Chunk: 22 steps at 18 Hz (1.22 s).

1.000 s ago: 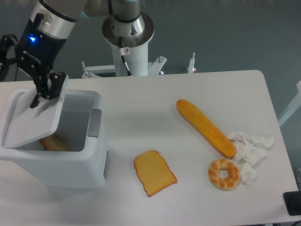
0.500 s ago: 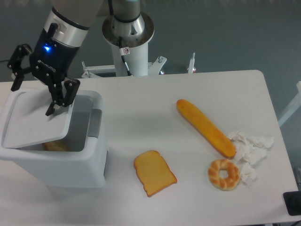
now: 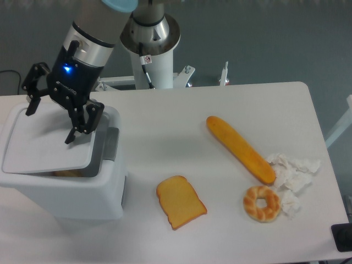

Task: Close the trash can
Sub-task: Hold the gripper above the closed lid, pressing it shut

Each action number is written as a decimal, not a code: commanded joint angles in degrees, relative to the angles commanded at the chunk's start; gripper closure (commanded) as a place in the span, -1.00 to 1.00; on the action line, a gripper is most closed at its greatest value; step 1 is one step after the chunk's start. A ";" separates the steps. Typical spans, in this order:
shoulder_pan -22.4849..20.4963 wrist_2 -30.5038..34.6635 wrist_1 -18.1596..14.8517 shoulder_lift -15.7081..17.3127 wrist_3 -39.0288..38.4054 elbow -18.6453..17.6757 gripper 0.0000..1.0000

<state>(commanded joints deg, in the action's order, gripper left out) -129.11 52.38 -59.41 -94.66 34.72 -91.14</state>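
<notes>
A white table (image 3: 165, 118) fills most of the frame, set against a grey floor, with the arm's pedestal (image 3: 149, 41) at upper centre. At far left stands the trash can (image 3: 66, 187), its flat lid (image 3: 47, 144) lowered almost level but with a narrow gap open along its right edge, beside the grey latch tab (image 3: 111, 144); something orange shows dimly in that gap. Above the lid, the gripper (image 3: 50, 124) has its fingers spread wide, grasping nothing, one fingertip low over the lid's right side; contact cannot be confirmed. Judged from this, closing is mostly done, and the final seating of the lid remains. Compared with a second ago, the lid has dropped from a clear tilt and the gripper has shifted rightward. Right of the bin lie a toast slice (image 3: 180, 201), a long bread roll (image 3: 240, 148), a ring pastry (image 3: 262, 203) and crumpled paper (image 3: 294, 170), all unmoved.
</notes>
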 joint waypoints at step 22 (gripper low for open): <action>-0.18 1.32 -0.18 0.18 0.79 -1.67 -1.00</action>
<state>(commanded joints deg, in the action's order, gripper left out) -129.29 53.70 -59.59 -94.48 35.51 -92.81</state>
